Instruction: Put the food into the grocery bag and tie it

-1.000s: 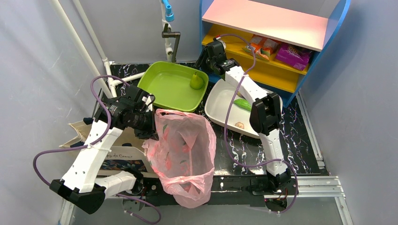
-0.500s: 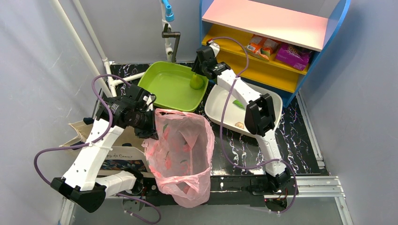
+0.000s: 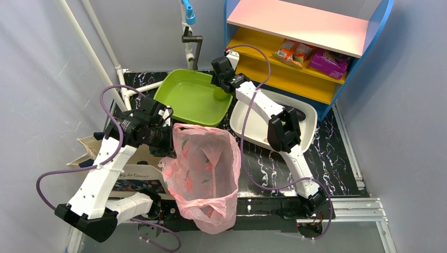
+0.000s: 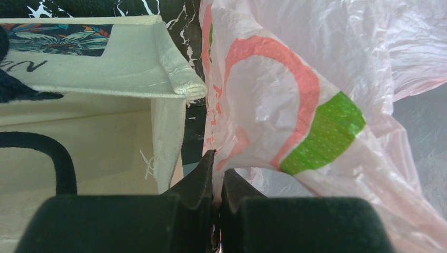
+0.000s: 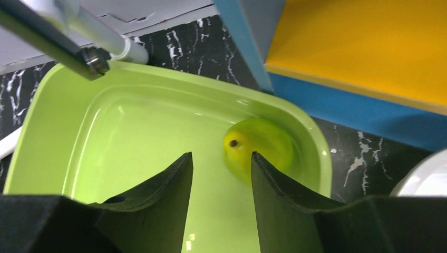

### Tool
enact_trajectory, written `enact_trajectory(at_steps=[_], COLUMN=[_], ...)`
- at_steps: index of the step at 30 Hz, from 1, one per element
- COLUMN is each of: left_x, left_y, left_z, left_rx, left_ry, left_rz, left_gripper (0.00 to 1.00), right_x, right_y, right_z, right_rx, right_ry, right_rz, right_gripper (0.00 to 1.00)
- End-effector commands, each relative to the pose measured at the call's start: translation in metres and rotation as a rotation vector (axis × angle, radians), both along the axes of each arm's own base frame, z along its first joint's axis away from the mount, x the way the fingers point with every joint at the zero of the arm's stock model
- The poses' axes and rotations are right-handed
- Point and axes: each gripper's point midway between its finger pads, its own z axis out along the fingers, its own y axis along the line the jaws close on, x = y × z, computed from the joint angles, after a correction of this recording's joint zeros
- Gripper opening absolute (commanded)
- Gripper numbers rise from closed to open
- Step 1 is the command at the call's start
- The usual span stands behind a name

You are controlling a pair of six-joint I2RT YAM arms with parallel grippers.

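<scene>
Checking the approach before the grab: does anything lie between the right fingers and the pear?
Nothing does. In the right wrist view, only the bare floor of the green tray separates the open fingers from the pear.

from above, the pear [image 3: 218, 96] sits partly hidden under the right arm [image 3: 257, 104].

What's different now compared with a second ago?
The right arm came down a little and turned over the green tray; its open jaws now point at the pear. Nothing was picked up or released. The left arm keeps its jaws shut on the pink bag, and the pear hasn't moved.
</scene>
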Motion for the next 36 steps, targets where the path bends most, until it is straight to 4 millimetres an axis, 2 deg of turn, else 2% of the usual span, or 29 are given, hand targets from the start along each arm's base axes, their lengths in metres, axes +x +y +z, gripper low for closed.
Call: enact_trajectory(at_steps=[1, 10, 17, 24, 36], left_x=[-0.009, -0.008, -0.004, -0.002, 0.003], left_y=[0.010, 0.010, 0.010, 0.012, 0.012], left_z=[-0.001, -0.003, -0.005, -0.006, -0.007], left_rx=[0.037, 0.048, 0.060, 0.075, 0.084], left_ry=[0.006, 0.021, 0.026, 0.028, 0.035], left_rz=[-0.017, -0.039, -0.031, -0.020, -0.009], left_gripper=[0.00, 0.00, 0.00, 0.00, 0.00], right_x=[0.017, 0.027, 0.036, 0.041, 0.050], right_y=[-0.014, -0.005, 0.002, 0.006, 0.003], right_z=[0.009, -0.004, -0.003, -0.011, -0.012], right_rx=[-0.017, -0.003, 0.009, 0.002, -0.010], right_ry=[-0.047, -0.047, -0.083, -0.095, -0.122], right_rz=[-0.053, -0.009, 0.001, 0.012, 0.023], right_gripper=[0.53, 0.52, 0.52, 0.50, 0.34])
